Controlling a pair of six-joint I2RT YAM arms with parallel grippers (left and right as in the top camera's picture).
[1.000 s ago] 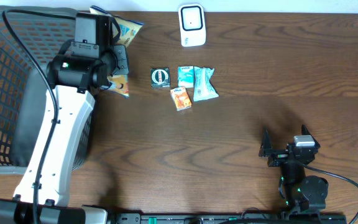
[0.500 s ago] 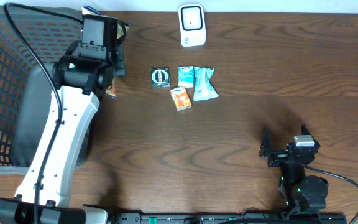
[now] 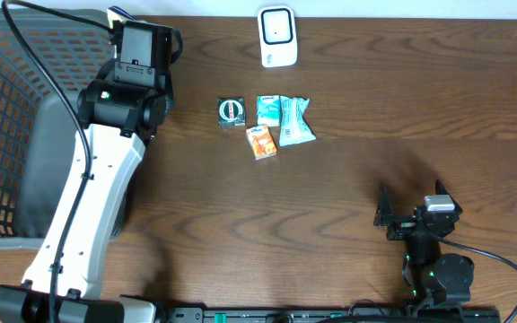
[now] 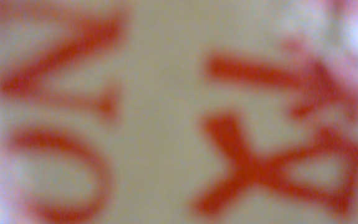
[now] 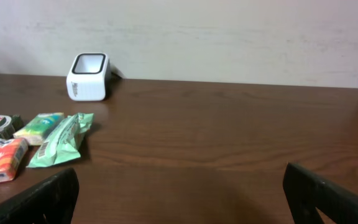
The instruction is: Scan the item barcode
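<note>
A cream packet [image 4: 166, 112] with big red letters fills the left wrist view, blurred and very close to the lens. From overhead only a pale corner of this packet [image 3: 114, 13] shows past my left arm's wrist [image 3: 142, 45], which hides the left gripper's fingers; that gripper is shut on the packet. The white scanner [image 3: 276, 36] stands at the table's far edge, to the right of the left arm, and also shows as scanner [image 5: 87, 76]. My right gripper [image 3: 384, 215] rests open and empty near the front right, its dark fingers wide apart around the right gripper's gap [image 5: 180, 199].
A grey mesh basket [image 3: 7, 108] fills the left side, partly under the left arm. In the table's middle lie a square black item [image 3: 232, 109], a teal packet [image 3: 268, 109], a mint-green packet [image 3: 295, 121] and an orange packet [image 3: 261, 142].
The left arm has swung back and to the left with the packet, which was plainly visible beside the wrist and is now almost hidden under it. The right arm has not moved.
</note>
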